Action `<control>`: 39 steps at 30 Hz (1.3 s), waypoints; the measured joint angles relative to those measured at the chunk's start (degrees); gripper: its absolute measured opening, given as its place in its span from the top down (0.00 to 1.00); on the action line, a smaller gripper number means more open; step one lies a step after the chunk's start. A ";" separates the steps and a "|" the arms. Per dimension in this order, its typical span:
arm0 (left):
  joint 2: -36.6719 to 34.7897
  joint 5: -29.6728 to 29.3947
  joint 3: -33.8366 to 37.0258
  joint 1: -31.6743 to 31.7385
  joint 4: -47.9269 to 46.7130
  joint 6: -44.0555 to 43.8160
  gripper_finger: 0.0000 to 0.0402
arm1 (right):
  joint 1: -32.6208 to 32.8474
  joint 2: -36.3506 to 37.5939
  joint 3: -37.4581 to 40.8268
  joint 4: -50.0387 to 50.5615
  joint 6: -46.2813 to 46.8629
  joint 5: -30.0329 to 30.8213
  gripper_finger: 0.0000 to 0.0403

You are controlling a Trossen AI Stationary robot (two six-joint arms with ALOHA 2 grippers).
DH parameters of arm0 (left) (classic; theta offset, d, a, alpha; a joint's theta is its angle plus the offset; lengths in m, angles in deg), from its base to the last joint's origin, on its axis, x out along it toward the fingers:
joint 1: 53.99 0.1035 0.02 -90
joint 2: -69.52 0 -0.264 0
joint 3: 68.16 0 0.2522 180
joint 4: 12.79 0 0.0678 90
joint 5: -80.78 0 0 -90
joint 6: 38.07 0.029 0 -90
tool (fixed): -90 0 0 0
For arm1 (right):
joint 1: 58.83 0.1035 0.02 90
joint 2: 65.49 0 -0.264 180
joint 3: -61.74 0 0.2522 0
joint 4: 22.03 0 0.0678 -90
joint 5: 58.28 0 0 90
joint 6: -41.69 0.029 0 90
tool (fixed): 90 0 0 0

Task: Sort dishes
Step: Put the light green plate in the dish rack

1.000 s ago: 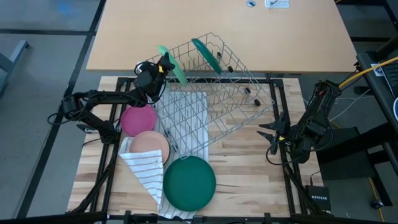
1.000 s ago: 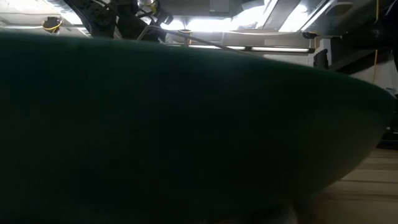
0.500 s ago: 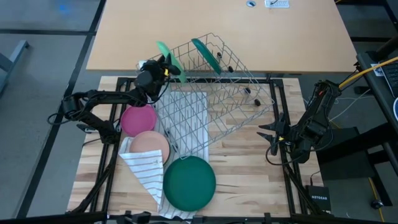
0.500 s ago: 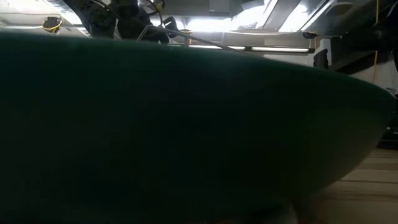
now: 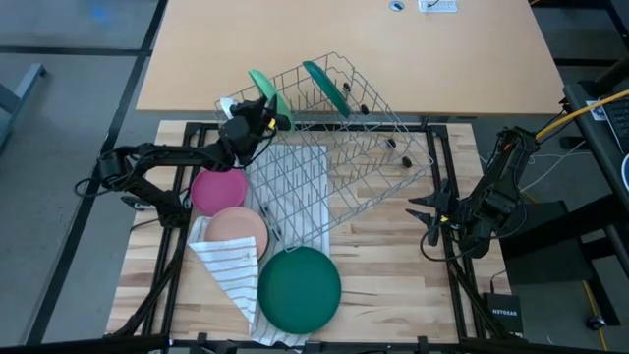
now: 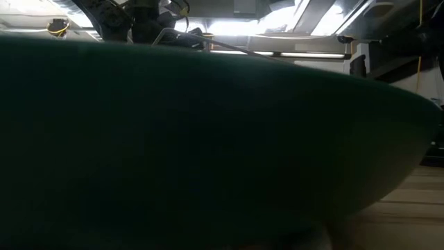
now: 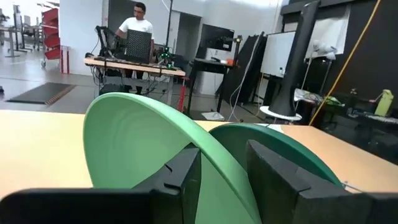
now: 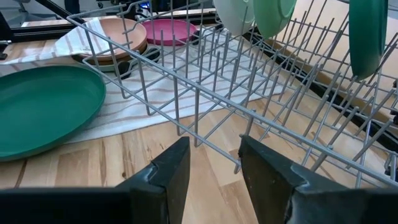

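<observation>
Since the earlier frame, the left gripper has been carried slightly toward 3 o'clock along the far rim of the wire rack, the light green plate staying about where it was. That plate stands on edge in the rack between the part-open dark fingers, nearly upright, its long axis running from about 11 to 5 o'clock in the high view. A second, dark green plate stands in the tines just at 3 o'clock of it, with open tines between. The magenta plate and peach-pink plate lie flat at 9 o'clock of the rack; the large dark green plate rests on the striped cloth at 6 o'clock. The right gripper waits at the rack's 3 o'clock edge, jaws spread and empty.
</observation>
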 joint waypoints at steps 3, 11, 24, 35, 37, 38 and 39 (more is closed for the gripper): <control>0.00 0.02 0.00 0.04 -0.95 -0.71 0.72 | -0.01 0.00 0.00 -0.21 0.00 0.00 0.64; -0.02 0.25 0.00 -0.59 -3.87 5.49 0.72 | -0.02 0.00 0.00 -0.22 0.00 0.00 0.64; -0.02 0.07 -0.04 -0.61 -8.11 5.91 0.54 | -0.01 -0.02 0.00 -0.22 -0.01 -0.02 0.64; -0.98 -0.46 0.00 -2.80 -8.55 7.66 0.41 | -0.01 0.00 0.00 -0.24 -0.02 -4.67 0.64; -1.54 -0.46 0.00 -3.34 -8.91 8.05 0.41 | -0.01 0.00 0.00 -0.22 -0.02 -5.15 0.64; -1.85 -0.44 0.00 -3.61 -9.05 8.04 0.41 | -0.02 -0.02 0.00 -0.25 -0.02 -5.25 0.64; -2.35 -0.42 0.00 -3.82 -9.83 8.06 0.41 | -0.02 -0.02 0.00 -0.23 0.00 -5.45 0.64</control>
